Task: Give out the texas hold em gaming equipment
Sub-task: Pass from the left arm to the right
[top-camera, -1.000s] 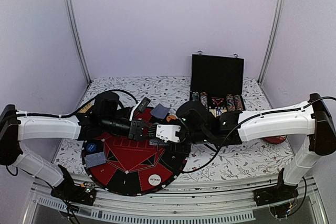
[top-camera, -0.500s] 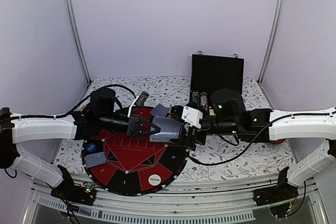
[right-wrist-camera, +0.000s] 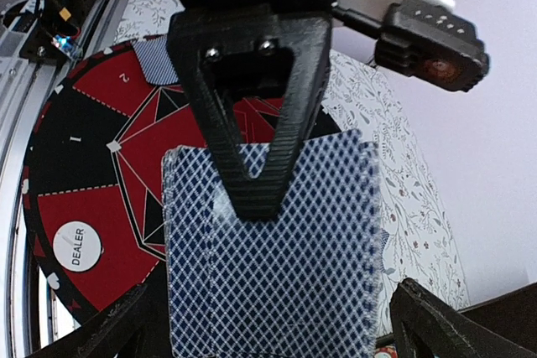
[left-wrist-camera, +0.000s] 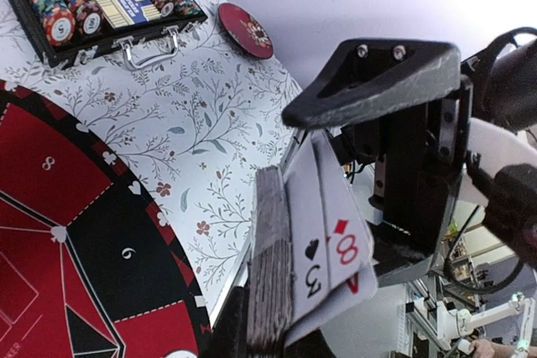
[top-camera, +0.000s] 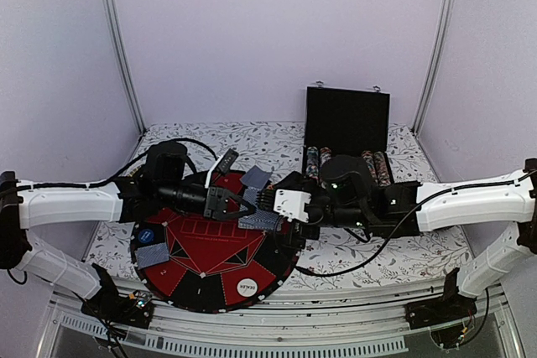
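Note:
A deck of playing cards (right-wrist-camera: 268,249) with blue diamond backs hangs above the round red and black mat (top-camera: 210,249). My left gripper (top-camera: 239,205) is shut on it, and one black fingertip (right-wrist-camera: 252,157) presses on the top card's back. In the left wrist view the deck (left-wrist-camera: 273,266) is edge-on, with a three of spades and a red eight fanned out. My right gripper (right-wrist-camera: 273,316) is open, its fingers (right-wrist-camera: 436,324) standing wide on either side of the deck without touching it. The white DEALER disc (top-camera: 247,287) lies at the mat's near edge, and a blue disc (top-camera: 146,235) at its left.
An open black case (top-camera: 346,136) of chip rows stands at the back right. One card (top-camera: 153,255) lies face down on the mat's left, and another (top-camera: 255,178) leans at its far edge. A red disc (left-wrist-camera: 246,29) lies on the floral cloth.
My right gripper opened wide, drew back to the right, then came in again around the deck. The left gripper kept hold of the deck and barely moved.

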